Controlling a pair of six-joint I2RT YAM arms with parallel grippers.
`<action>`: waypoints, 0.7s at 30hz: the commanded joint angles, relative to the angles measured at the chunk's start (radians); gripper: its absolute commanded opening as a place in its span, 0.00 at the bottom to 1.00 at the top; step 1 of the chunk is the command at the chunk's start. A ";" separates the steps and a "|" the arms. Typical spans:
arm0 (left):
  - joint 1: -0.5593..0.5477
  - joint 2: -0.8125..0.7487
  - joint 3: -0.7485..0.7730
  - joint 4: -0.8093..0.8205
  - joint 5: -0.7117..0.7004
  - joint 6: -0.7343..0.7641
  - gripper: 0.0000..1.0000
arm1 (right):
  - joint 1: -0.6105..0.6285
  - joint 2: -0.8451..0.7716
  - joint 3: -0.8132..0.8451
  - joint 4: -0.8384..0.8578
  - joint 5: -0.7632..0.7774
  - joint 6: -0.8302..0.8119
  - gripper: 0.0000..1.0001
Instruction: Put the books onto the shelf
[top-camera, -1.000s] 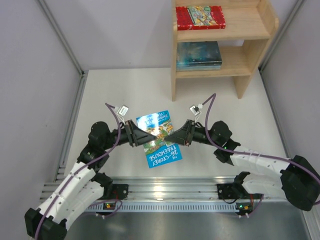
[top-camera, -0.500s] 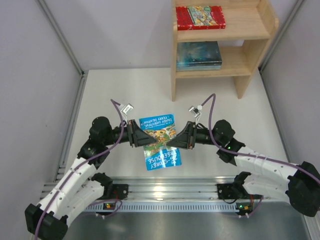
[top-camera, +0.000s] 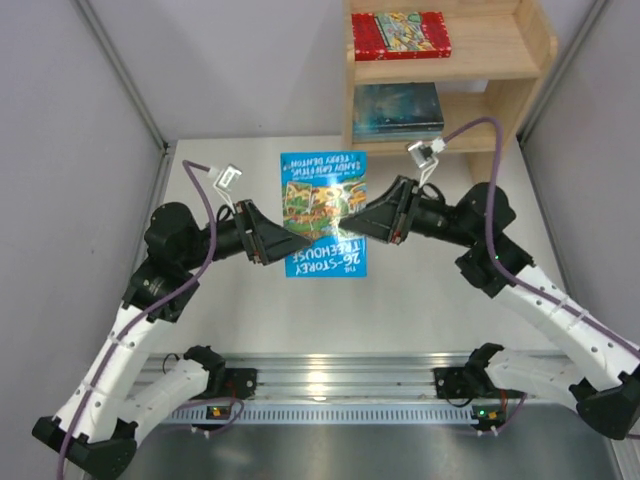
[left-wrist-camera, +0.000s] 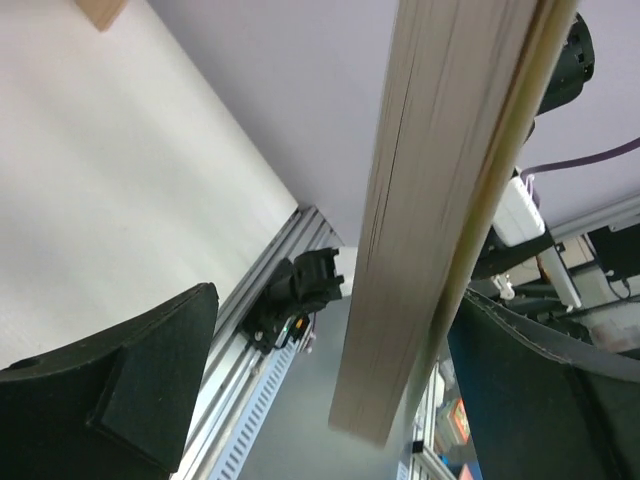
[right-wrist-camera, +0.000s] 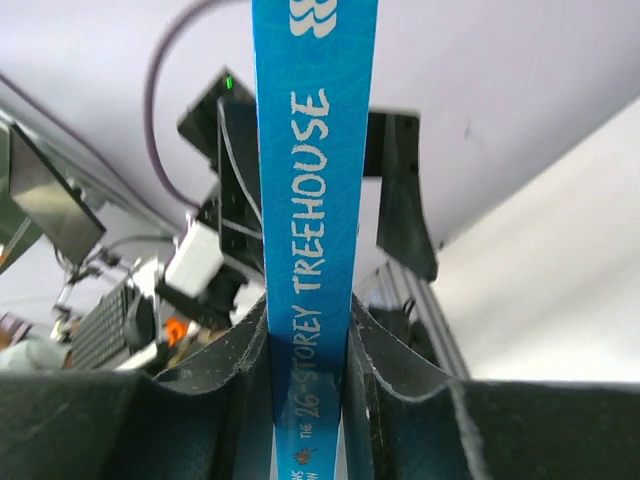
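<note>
The bright blue cartoon book (top-camera: 325, 213) hangs in the air above the table, cover up. My right gripper (top-camera: 358, 217) is shut on its spine edge; the right wrist view shows the blue spine (right-wrist-camera: 312, 150) pinched between both pads, gripper (right-wrist-camera: 308, 370). My left gripper (top-camera: 290, 243) is open at the book's opposite edge. In the left wrist view the page edge (left-wrist-camera: 440, 200) stands between the wide-apart fingers (left-wrist-camera: 110, 390), nearer the right one. The wooden shelf (top-camera: 500, 50) stands at the back right, with a red book (top-camera: 400, 33) on its top tier and a dark teal book (top-camera: 397, 110) below.
Grey walls close in both sides of the white table (top-camera: 220, 320). An aluminium rail (top-camera: 330, 375) with the arm bases runs along the near edge. The shelf's left side panel (top-camera: 348, 170) reaches down to the table just behind the raised book.
Both arms have lifted the blue book off the table and carried it toward the shelf. The left gripper has opened and let go of it; the right still grips it.
</note>
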 joint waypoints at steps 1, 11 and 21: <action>0.001 0.002 0.074 -0.040 -0.074 -0.040 0.98 | -0.110 -0.014 0.169 -0.076 0.033 -0.012 0.00; 0.000 -0.033 0.165 -0.224 -0.212 0.104 0.99 | -0.310 0.182 0.522 -0.058 0.379 0.105 0.00; 0.000 -0.099 -0.015 -0.230 -0.243 0.084 0.99 | -0.301 0.382 0.661 0.178 0.947 0.137 0.00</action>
